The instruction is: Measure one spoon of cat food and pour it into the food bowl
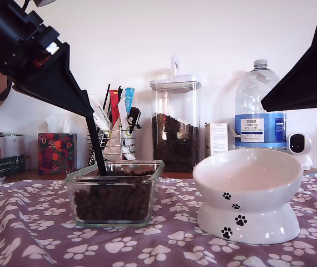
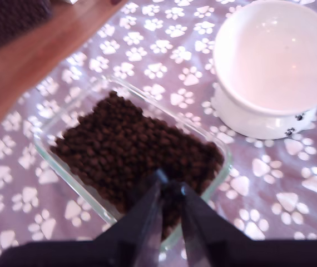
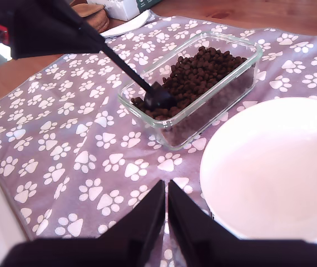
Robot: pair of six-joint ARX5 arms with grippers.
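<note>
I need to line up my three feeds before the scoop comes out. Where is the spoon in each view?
Exterior view: the spoon slants from my first gripper down into the glass dish.
First wrist view: only a dark bit between the fingertips, over the cat food.
Second wrist view: its cup lies in the kibble.
Shared landmark: the food bowl, empty.

Black plastic spoon, held in my first gripper, dips into brown kibble; white pedestal bowl nearby.
</note>
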